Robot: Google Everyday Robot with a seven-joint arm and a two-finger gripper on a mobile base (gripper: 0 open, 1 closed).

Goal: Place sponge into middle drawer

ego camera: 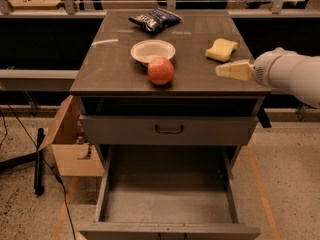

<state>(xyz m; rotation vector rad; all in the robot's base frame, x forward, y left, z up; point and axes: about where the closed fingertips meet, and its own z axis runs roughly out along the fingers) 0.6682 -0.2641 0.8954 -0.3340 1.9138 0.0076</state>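
Note:
The sponge is a pale yellow block with wavy sides. It lies on the right part of the cabinet top. My gripper comes in from the right on a white arm and hovers just in front of the sponge, slightly apart from it and holding nothing. The drawer with a handle below the top is closed. The middle drawer is pulled out and empty.
On the cabinet top are a red apple, a white bowl behind it and a blue chip bag at the back. An open cardboard box and a black stand are on the floor to the left.

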